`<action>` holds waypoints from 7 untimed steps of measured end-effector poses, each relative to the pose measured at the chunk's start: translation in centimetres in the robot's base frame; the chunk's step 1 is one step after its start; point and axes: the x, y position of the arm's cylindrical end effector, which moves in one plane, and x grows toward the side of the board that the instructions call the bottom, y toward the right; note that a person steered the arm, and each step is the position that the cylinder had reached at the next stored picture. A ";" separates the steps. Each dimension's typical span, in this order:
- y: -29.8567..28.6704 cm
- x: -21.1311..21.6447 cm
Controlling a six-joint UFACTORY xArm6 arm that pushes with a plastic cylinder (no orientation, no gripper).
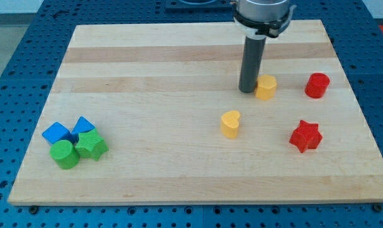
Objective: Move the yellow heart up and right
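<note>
Below and a little to the view's left of my tip (248, 90): yellow heart (230, 123), standing alone on bare wood, apart from the end effector and from every other block.

End effector: plain dark rod, no jaws to open or shut, holding nothing; its lower end rests on the desk (147, 158) near the view's top, right of centre.

Just beside my tip, on the view's right: second yellow block (266, 87), rounded, exact shape unclear; it looks to be touching the rod or nearly so.

Farther to the view's right of my tip: red cylinder (317, 85), near the desk's right edge.

Below and right of my tip: red star (305, 135).

Far to the view's lower left of my tip: cluster of two blue blocks (68, 130), a green cylinder (64, 154) and a green star (91, 145), packed together, well apart from the work.

Governing relation: the heart must travel up and right, yet my tip stands on that very side of it. Judged, the tip must first pass round to the heart's lower left before any push.

Room: open wood lies left of and below the heart for that detour. Up and right of the heart, the path runs toward the second yellow block; the gap between that block and the red star offers some room, with the red cylinder and the desk's right edge beyond. Risk judged: nudging the second yellow block.
</note>
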 end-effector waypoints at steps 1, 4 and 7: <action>3.0 0.0; 0.5 5.2; -2.6 13.8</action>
